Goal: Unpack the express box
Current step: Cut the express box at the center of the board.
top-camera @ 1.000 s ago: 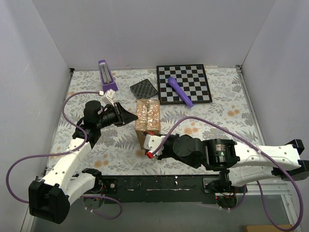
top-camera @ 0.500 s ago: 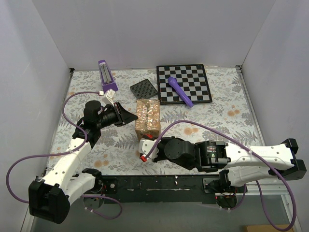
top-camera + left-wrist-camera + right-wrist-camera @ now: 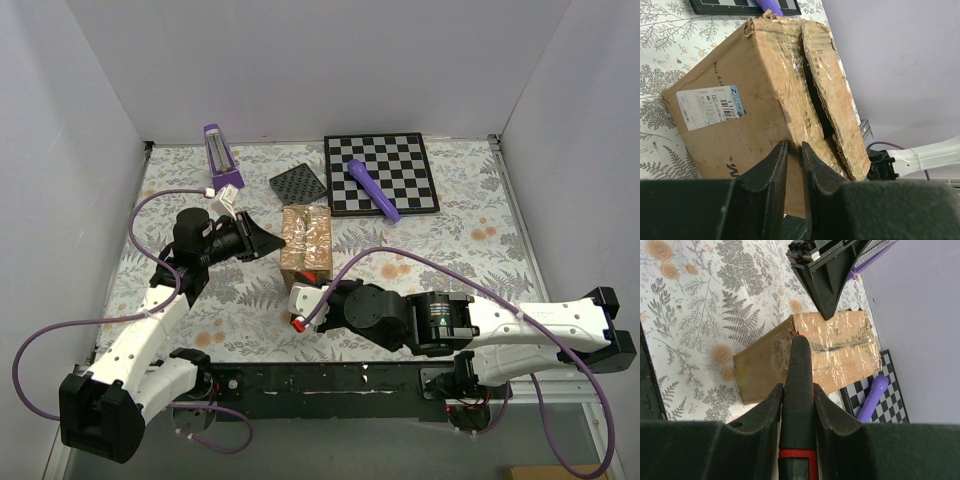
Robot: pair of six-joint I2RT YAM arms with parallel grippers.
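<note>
the cardboard box [image 3: 305, 243] sits near the middle of the flowered desk [image 3: 455, 240], just in front of a small dark square plate [image 3: 298, 184] and a chessboard [image 3: 392, 160]. a purple pen-like stick [image 3: 372, 190] lies slantwise across the board's near edge. a purple and white item [image 3: 221, 160] lies at the back left, well apart from the box.

shiny clear tape covers the top of the box [image 3: 835, 347]. in the left wrist view the box [image 3: 745, 75] shows a white printed label [image 3: 712, 106] on one side, and the seam between its top flaps [image 3: 815, 85] gapes in a dark slit with ragged edges.

the left claw [image 3: 270, 241] is at the box's left side, its tip on or just at the upper edge. its two fingers [image 3: 771, 165] are almost together, with only a thin gap, and the box's edge is pinched between them.

the right claw [image 3: 302, 299] is at the near side of the box and is clamped on a black tool [image 3: 800, 365] with a red band, perhaps a small knife, though the blade is too small to make out. the tool's tip meets the near top edge of the box, close to its left corner.
</note>
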